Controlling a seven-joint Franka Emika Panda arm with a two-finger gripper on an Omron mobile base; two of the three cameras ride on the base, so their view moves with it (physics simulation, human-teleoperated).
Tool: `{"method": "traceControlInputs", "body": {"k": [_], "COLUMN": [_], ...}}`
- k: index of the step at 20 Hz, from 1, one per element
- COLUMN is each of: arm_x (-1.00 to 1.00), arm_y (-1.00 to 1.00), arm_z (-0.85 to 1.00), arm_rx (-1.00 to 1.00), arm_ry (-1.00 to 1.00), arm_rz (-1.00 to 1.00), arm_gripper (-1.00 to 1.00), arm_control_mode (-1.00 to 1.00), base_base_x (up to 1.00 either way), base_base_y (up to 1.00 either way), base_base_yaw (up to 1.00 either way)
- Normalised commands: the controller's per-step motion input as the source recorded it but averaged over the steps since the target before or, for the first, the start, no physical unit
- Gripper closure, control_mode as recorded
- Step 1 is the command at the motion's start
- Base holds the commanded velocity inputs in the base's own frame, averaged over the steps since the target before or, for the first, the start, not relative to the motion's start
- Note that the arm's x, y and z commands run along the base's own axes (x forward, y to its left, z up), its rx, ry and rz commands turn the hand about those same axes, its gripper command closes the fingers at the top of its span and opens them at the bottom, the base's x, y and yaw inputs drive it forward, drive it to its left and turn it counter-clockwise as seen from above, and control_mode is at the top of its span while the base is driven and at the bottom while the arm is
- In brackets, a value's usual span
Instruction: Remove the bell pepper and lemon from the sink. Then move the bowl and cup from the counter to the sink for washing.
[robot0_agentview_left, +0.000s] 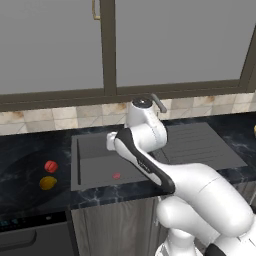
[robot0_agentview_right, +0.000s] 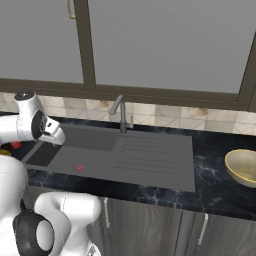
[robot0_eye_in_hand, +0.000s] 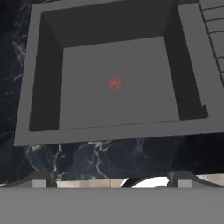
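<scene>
1. I see the bell pepper (robot0_agentview_left: 51, 166) on the counter (robot0_agentview_left: 30, 150) to the left of the sink (robot0_agentview_left: 95, 175), out of the basin; in the right base view only a sliver of red shows behind the arm.
2. The lemon (robot0_agentview_left: 48, 183) lies just beside the pepper on the same stretch of black worktop, on the side nearer me. I cannot tell whether the two touch.
3. The basin has nothing in it besides its reddish drain spot (robot0_eye_in_hand: 114, 83), which my hand camera looks down on.
4. The ribbed drainboard (robot0_agentview_right: 150, 155) runs to the right of the basin, and the thin grey faucet (robot0_agentview_right: 120, 112) stands at the back edge between the two.
5. The bowl (robot0_agentview_right: 242, 167) sits on the counter to the right of the sink, well apart from the fruits, cut by the picture's edge.
6. My gripper (robot0_eye_in_hand: 112, 177) hangs above the basin with its jaws spread wide and nothing between them; the two dark fingertips (robot0_eye_in_hand: 41, 178) frame the near rim of the sink.
7. Behind the counter I see a tiled backsplash (robot0_agentview_right: 165, 117) below a big window (robot0_agentview_right: 160, 45).
</scene>
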Motion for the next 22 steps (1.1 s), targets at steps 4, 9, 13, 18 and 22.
{"method": "traceControlInputs", "body": {"k": [4,9,13,18,22], "arm_x": [-0.25,-0.21,-0.15,-0.13,-0.09], "arm_y": [-0.48,-0.50,-0.52,-0.55,-0.54], "arm_z": [0.11,0.09,0.08,0.09,0.10], "arm_rx": [-0.08,-0.08,-0.10,-0.07,-0.07], "arm_ry": [0.00,0.00,0.05,0.07,0.10], "arm_rz": [0.09,0.02,0.00,0.00,0.00], "arm_gripper": [-1.00,-1.00,-1.00,-1.00,-1.00], "arm_control_mode": [-1.00,-1.00,-1.00,-1.00,-1.00], "base_base_x": [0.00,0.00,0.00,0.00,0.00], "base_base_y": [0.00,0.00,0.00,0.00,0.00], "base_base_yaw": [0.00,0.00,0.00,0.00,0.00]}}
